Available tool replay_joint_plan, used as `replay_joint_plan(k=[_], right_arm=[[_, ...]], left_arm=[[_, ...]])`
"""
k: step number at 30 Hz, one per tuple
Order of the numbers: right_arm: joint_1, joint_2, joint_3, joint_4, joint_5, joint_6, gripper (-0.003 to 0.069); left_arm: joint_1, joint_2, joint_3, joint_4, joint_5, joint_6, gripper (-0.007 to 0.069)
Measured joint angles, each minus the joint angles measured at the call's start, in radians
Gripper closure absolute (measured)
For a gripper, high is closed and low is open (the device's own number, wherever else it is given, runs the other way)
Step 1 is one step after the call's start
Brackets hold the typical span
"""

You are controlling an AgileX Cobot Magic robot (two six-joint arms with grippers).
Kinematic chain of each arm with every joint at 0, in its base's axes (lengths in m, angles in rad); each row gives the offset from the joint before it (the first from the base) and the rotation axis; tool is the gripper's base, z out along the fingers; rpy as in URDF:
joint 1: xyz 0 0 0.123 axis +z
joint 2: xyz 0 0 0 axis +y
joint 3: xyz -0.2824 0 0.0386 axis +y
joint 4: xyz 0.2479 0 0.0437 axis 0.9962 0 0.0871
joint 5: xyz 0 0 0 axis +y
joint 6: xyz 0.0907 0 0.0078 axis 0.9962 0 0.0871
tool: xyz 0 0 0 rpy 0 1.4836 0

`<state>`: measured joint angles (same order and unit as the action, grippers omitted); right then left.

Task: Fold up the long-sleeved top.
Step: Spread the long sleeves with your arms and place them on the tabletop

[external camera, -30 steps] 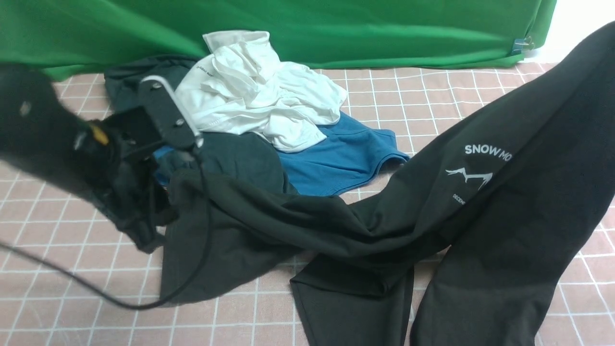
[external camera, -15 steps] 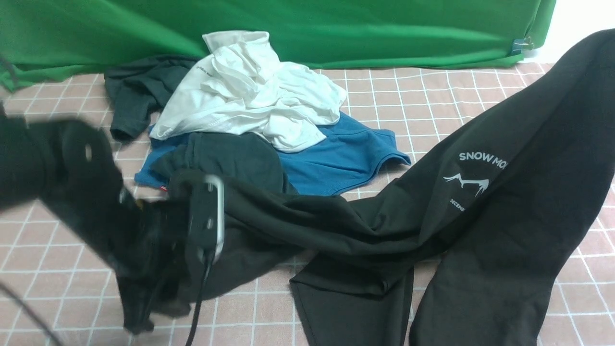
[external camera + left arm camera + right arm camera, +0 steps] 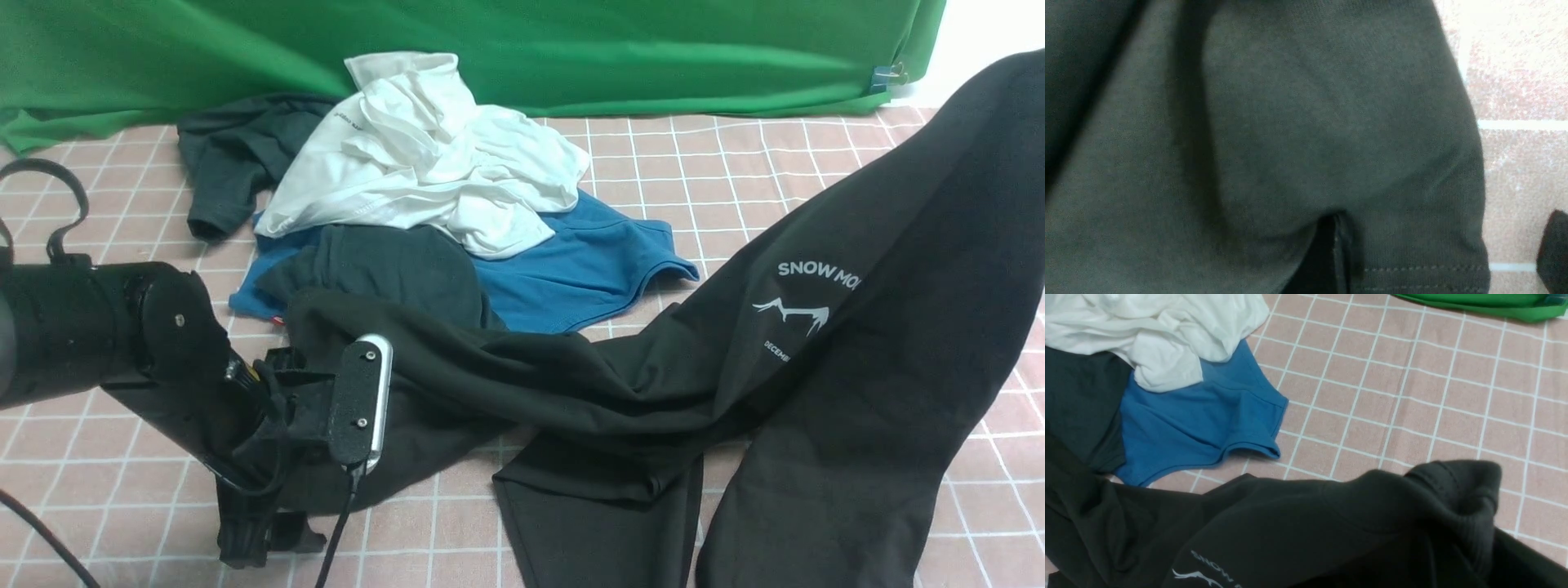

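Note:
The long-sleeved top [image 3: 620,392] is black, with a white "SNOW MO" mountain print [image 3: 804,306]. It stretches from the lower left of the table up to the upper right, where it hangs lifted out of frame. My left gripper [image 3: 257,539] is low by the front left edge and open. In the left wrist view a stitched edge of the top [image 3: 1425,269] lies between the wide-apart fingers [image 3: 1553,249], with bare cloth-covered table beside it. The right gripper's fingers are hidden under bunched ribbed cloth [image 3: 1470,498], which it holds up.
A white shirt [image 3: 424,155], a blue garment [image 3: 571,269] and a dark grey-green tee [image 3: 392,269] are piled at the back left. A green backdrop [image 3: 571,49] closes the far side. The pink checked tablecloth [image 3: 718,163] covers the table. A black cable [image 3: 41,531] trails at the front left.
My left arm swung down toward the front edge and its jaws opened, ready to grasp the top's left end, which already lay on the table. The lifted right side sank slightly.

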<state>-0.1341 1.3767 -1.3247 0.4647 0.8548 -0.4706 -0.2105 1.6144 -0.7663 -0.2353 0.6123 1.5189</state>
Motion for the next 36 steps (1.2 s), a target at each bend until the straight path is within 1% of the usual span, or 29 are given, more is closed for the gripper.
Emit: replay_joint_plan(k=[2, 3, 6, 8, 9, 10, 11, 12, 13, 14, 16, 20, 23, 29, 33, 35, 36], right_arm=[[0.0, 0.0, 0.0, 0.0, 0.0, -0.001, 0.0559], [0.0, 0.0, 0.0, 0.003, 0.0, -0.004, 0.0559], [0.0, 0.0, 0.0, 0.003, 0.0, -0.004, 0.0559], [0.0, 0.0, 0.0, 0.004, 0.0, -0.004, 0.0559], [0.0, 0.0, 0.0, 0.004, 0.0, -0.004, 0.0559], [0.0, 0.0, 0.0, 0.004, 0.0, -0.004, 0.0559], [0.0, 0.0, 0.0, 0.004, 0.0, -0.004, 0.0559], [0.0, 0.0, 0.0, 0.005, 0.0, -0.004, 0.0559], [0.0, 0.0, 0.0, 0.006, 0.0, -0.005, 0.0559], [0.0, 0.0, 0.0, 0.009, 0.0, -0.005, 0.0559], [0.0, 0.0, 0.0, 0.013, 0.0, -0.005, 0.0559], [0.0, 0.0, 0.0, 0.02, 0.003, -0.005, 0.0559], [0.0, 0.0, 0.0, 0.023, 0.005, -0.005, 0.0559], [0.0, 0.0, 0.0, 0.026, 0.007, -0.011, 0.0559], [0.0, 0.0, 0.0, 0.026, 0.007, -0.011, 0.0559], [0.0, 0.0, 0.0, 0.032, 0.007, -0.012, 0.0559], [0.0, 0.0, 0.0, 0.033, 0.007, -0.012, 0.0559]], left_arm=[[0.0, 0.003, -0.001, 0.001, 0.0, -0.002, 0.0072], [0.0, 0.006, -0.001, 0.006, 0.002, -0.015, 0.0094], [0.0, 0.015, -0.003, 0.036, 0.018, -0.092, 0.0188], [-0.001, 0.023, -0.003, 0.067, 0.028, -0.149, 0.0282], [-0.003, 0.024, -0.006, 0.098, 0.024, -0.195, 0.0348], [-0.004, 0.024, -0.008, 0.123, 0.019, -0.221, 0.0394], [-0.007, 0.024, -0.009, 0.167, 0.012, -0.26, 0.0475], [-0.007, 0.024, -0.01, 0.167, 0.01, -0.26, 0.0475], [-0.008, 0.024, -0.011, 0.222, -0.005, -0.287, 0.0551], [-0.008, 0.022, -0.011, 0.235, -0.008, -0.298, 0.0577], [-0.008, 0.011, -0.009, 0.259, -0.021, -0.308, 0.0599], [-0.006, -0.031, 0.0, 0.266, -0.03, -0.315, 0.0605], [-0.005, -0.102, 0.0, 0.235, -0.027, -0.317, 0.0605], [-0.003, -0.305, -0.047, 0.126, 0.035, -0.337, 0.0605], [-0.003, -0.405, -0.131, 0.103, 0.108, -0.388, 0.0605], [-0.003, -0.469, -0.242, 0.138, 0.161, -0.46, 0.0606], [-0.003, -0.472, -0.251, 0.15, 0.163, -0.475, 0.0607]])
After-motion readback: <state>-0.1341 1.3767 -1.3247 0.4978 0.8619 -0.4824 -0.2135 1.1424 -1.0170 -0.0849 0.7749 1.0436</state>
